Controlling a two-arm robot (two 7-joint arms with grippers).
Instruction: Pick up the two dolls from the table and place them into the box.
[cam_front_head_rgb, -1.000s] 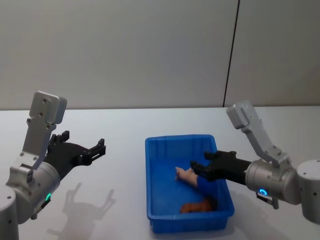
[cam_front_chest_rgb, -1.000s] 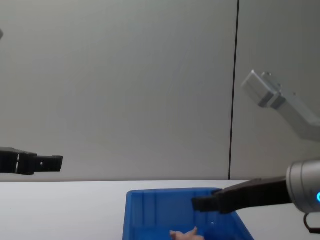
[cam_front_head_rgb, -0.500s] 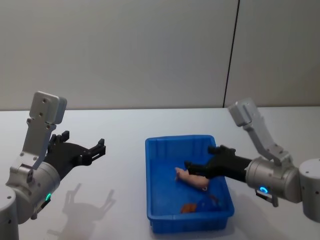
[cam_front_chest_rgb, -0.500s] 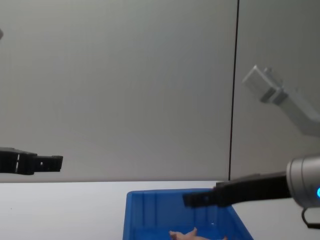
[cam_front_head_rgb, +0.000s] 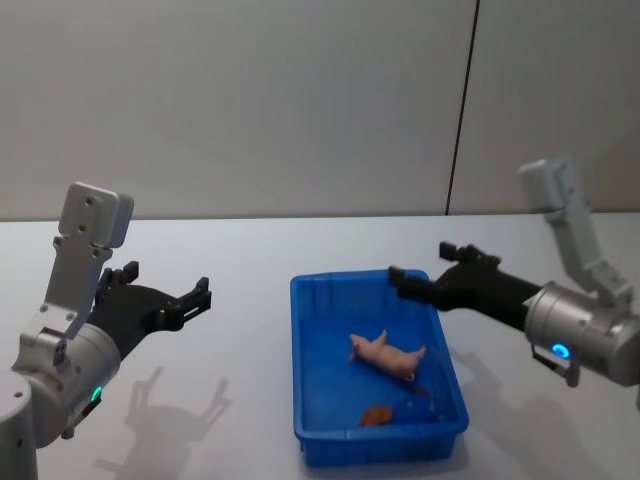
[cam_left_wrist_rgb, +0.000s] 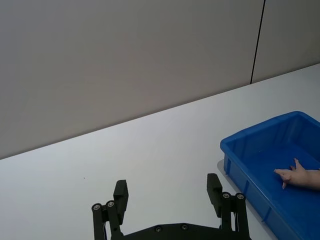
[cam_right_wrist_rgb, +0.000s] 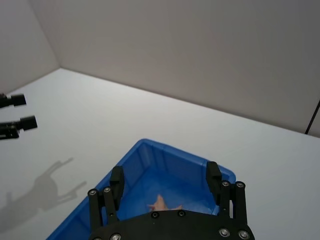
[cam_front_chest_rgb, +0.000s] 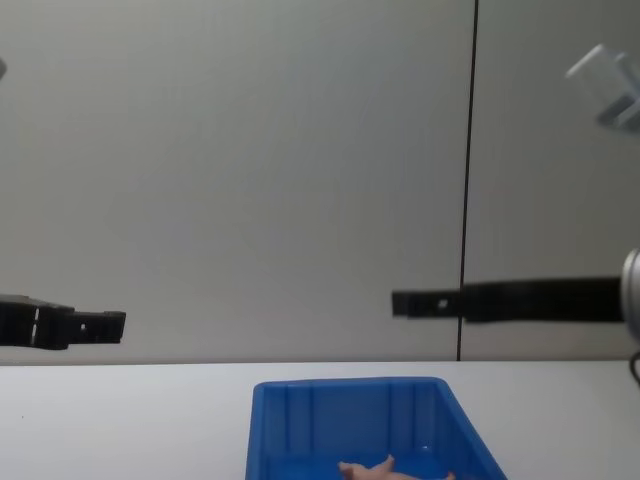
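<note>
Dolls in blue box (cam_front_head_rgb: 312, 300): peach doll (cam_front_head_rgb: 388, 353), brown doll (cam_front_head_rgb: 377, 415); both pincers wide.

Even soft light, faint tabletop shadows

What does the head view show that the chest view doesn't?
Head view alone: the brown doll lying near the front of the box, the whole pink doll mid-floor, and both grippers from above, left over the table, right above the box's far right corner, each open and empty.
Chest view alone: a side look showing the right gripper well above the box rim.
Both: the box, the pink doll, the table and the two raised grippers.
</note>
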